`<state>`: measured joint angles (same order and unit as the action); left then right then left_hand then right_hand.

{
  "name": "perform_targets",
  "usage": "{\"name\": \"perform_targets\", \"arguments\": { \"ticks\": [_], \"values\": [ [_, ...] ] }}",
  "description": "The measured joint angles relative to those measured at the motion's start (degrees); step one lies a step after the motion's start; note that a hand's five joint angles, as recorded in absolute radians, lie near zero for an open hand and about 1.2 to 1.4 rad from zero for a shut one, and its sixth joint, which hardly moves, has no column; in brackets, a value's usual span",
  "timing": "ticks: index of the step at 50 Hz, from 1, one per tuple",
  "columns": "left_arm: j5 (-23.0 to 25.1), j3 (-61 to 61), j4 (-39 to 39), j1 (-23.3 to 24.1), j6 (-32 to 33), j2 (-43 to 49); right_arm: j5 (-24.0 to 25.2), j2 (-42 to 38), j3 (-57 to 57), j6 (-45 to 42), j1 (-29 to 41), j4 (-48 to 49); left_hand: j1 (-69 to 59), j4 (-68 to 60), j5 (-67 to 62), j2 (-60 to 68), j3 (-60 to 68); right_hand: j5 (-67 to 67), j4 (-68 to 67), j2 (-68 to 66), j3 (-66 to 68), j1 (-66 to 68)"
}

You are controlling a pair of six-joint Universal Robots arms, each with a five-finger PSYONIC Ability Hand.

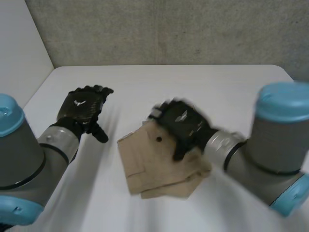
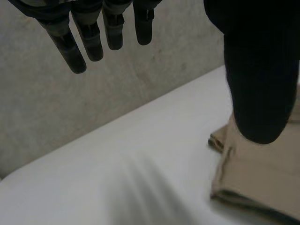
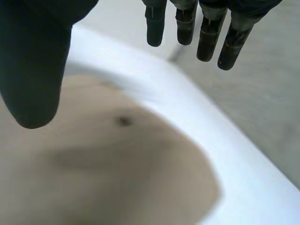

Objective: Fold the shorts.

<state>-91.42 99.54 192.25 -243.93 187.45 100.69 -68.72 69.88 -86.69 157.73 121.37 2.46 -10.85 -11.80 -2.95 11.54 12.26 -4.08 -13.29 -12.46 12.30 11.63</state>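
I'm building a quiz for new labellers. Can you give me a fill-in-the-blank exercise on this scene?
1. The tan shorts lie folded on the ____ table.
2. The right hand is over the ____.
3. The left hand, off the cloth, has straight fingers, so it is ____.
Missing words: white; shorts; open.

Place: robot test lab.
Wall: bare rough grey concrete wall [image 1: 169, 29].
Surface: plain white smooth table [image 1: 203, 82].
Machine: grey, blue-capped robot arms [image 1: 277, 140].
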Motion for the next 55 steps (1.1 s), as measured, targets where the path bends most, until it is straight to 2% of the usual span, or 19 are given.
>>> {"name": "perform_targets", "arguments": {
  "ticks": [4, 6, 8, 15, 19, 23, 27, 30, 34, 41, 48, 55],
  "values": [
    [-0.2, -4.3, 0.0, 3.4, -0.7, 3.6, -1.1, 1.8, 0.4, 8.2, -3.5, 1.0, 0.0, 0.0, 0.0, 0.0, 0.0, 0.0, 0.0, 0.0, 0.0, 0.0],
    [-0.6, -8.4, -0.3, 6.6, -1.6, 7.6, -1.9, 1.9, 1.0, 13.6, -5.6, 1.2, 0.0, 0.0, 0.0, 0.0, 0.0, 0.0, 0.0, 0.0, 0.0, 0.0],
    [-1.3, -11.6, -0.8, 8.8, -2.5, 11.1, -2.4, 0.8, 1.7, 15.5, -6.4, 0.8, 0.0, 0.0, 0.0, 0.0, 0.0, 0.0, 0.0, 0.0, 0.0, 0.0],
    [-4.3, -17.7, -3.0, 12.2, -5.0, 18.5, -3.3, -4.8, 5.0, 15.4, -6.3, -1.9, 0.0, 0.0, 0.0, 0.0, 0.0, 0.0, 0.0, 0.0, 0.0, 0.0],
    [-8.9, -21.0, -7.8, 14.1, -7.3, 23.1, -3.6, -10.6, 8.7, 14.6, -5.9, -5.5, 0.0, 0.0, 0.0, 0.0, 0.0, 0.0, 0.0, 0.0, 0.0, 0.0],
    [-11.5, -21.9, -10.7, 15.1, -8.5, 25.4, -3.7, -14.7, 11.1, 14.1, -5.8, -9.0, 0.0, 0.0, 0.0, 0.0, 0.0, 0.0, 0.0, 0.0, 0.0, 0.0],
    [-12.4, -21.3, -11.9, 15.6, -8.8, 26.4, -3.9, -16.6, 12.1, 13.5, -5.8, -10.8, 0.0, 0.0, 0.0, 0.0, 0.0, 0.0, 0.0, 0.0, 0.0, 0.0],
    [-12.4, -19.7, -12.2, 16.1, -8.8, 26.8, -4.8, -18.1, 12.3, 9.9, -5.9, -12.6, 0.0, 0.0, 0.0, 0.0, 0.0, 0.0, 0.0, 0.0, 0.0, -1.2],
    [-12.2, -18.9, -12.1, 16.6, -8.7, 26.7, -6.3, -18.1, 11.7, 6.7, -5.9, -12.8, 0.0, 0.0, 0.0, 0.0, 0.0, 0.0, 0.0, 0.0, -0.3, -2.1],
    [-12.1, -18.9, -11.8, 17.1, -8.2, 26.2, -13.1, -16.6, 8.9, -0.4, -6.1, -12.2, 0.0, 0.0, 0.0, 0.0, 0.0, 0.0, 0.0, 0.0, -0.7, -3.8],
    [-12.1, -19.4, -11.8, 16.8, -7.9, 26.3, -14.9, -14.1, 7.4, -0.8, -6.0, -10.4, 0.0, 0.0, 0.0, 0.0, 0.0, 0.3, 0.0, 0.0, -0.7, -3.8],
    [-11.7, -19.6, -11.9, 16.4, -8.0, 21.5, -15.3, -6.1, 5.4, 2.3, -6.0, -5.3, 0.0, 0.0, 0.0, 0.0, 0.0, 0.3, 0.0, 0.0, -0.7, -3.8]
  ]
}}
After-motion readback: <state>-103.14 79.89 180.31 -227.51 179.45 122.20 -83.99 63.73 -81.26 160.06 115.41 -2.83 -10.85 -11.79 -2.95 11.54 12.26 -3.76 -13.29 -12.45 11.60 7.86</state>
